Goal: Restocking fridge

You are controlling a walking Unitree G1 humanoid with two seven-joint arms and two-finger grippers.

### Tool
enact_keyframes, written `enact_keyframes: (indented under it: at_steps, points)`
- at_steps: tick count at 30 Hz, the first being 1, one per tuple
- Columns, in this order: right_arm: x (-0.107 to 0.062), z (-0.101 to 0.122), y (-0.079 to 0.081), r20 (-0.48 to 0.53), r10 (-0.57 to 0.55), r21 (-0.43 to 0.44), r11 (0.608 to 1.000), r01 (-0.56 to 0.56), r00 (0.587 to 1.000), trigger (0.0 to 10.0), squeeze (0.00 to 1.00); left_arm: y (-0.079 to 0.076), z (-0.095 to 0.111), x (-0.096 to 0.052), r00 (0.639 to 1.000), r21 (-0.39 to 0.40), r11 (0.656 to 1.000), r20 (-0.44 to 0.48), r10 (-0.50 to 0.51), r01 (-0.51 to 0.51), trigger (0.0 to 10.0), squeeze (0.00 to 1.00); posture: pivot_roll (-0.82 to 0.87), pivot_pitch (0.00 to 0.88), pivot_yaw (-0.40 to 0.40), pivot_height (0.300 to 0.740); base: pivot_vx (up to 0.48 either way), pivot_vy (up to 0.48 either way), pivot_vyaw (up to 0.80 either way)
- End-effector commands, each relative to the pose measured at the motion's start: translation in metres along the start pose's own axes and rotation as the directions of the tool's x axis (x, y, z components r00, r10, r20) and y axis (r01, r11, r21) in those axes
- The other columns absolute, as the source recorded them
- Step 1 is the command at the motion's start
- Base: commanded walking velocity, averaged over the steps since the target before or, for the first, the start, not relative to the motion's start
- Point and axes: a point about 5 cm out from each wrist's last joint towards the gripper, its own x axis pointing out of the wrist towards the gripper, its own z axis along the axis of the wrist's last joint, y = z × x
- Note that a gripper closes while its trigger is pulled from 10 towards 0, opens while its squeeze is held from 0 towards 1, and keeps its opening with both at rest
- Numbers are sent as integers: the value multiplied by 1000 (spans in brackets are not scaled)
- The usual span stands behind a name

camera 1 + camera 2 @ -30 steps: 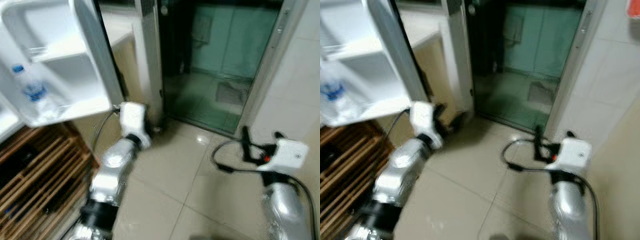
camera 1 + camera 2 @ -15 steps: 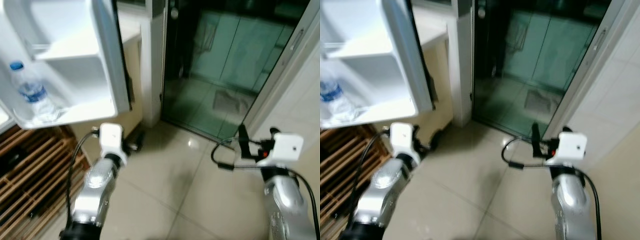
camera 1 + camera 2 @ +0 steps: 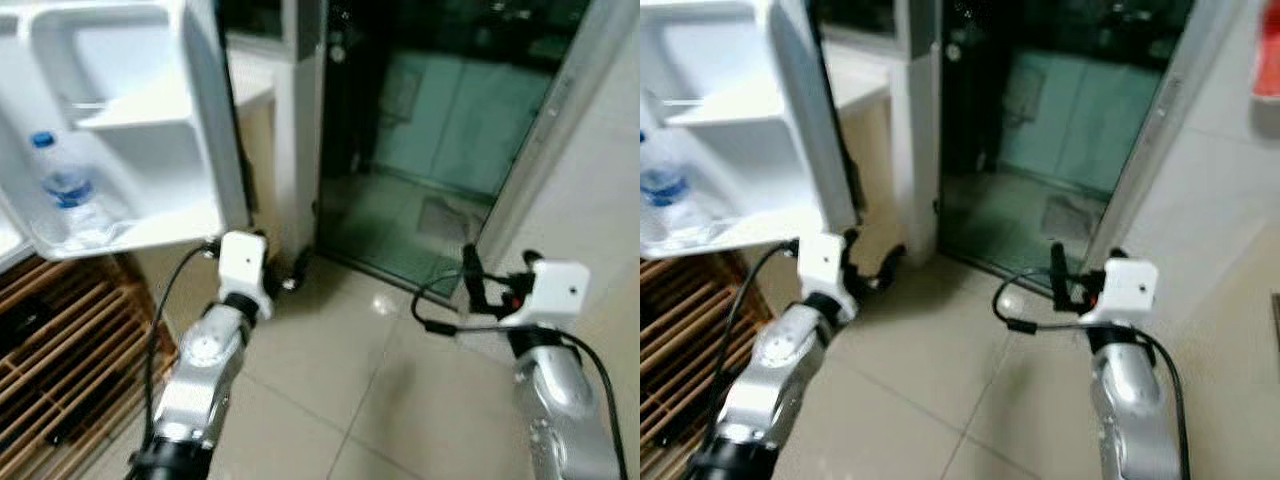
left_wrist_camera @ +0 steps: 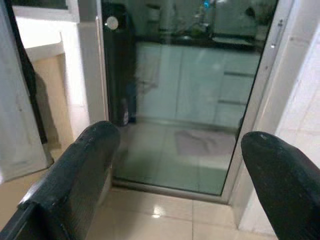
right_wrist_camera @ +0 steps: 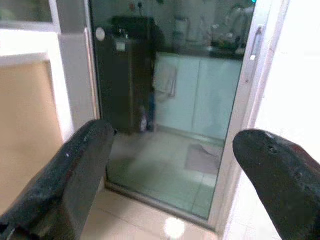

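Risk: fridge door (image 3: 205,110) hangs open just ahead and to the left of the left gripper (image 4: 175,165); turning that arm could knock the door's lower edge and jolt the bottle (image 3: 68,190) standing in the lower door shelf. Both arms are held forward, well above the floor (image 3: 330,380). Right gripper (image 5: 170,170) near the glass door (image 3: 440,130). Both grippers' fingers spread, empty.

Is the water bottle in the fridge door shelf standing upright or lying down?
Upright. The water bottle stands in the lower shelf of the open fridge door, its blue cap at the top.
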Motion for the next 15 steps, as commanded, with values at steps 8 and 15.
enact_keyframes:
  at_steps: [8,15]
  points:
    - [3,5,5,28,21,-6,1000,-21,999,10000,0,10,-1,6,999,17,999,-17,32,-32,10000,0,-169,0,10,740,471,0,0]
    - [3,5,5,28,22,-7,1000,-21,999,10000,0,1,0,8,1000,33,999,-10,-11,11,10000,0,-170,0,12,740,480,0,0]
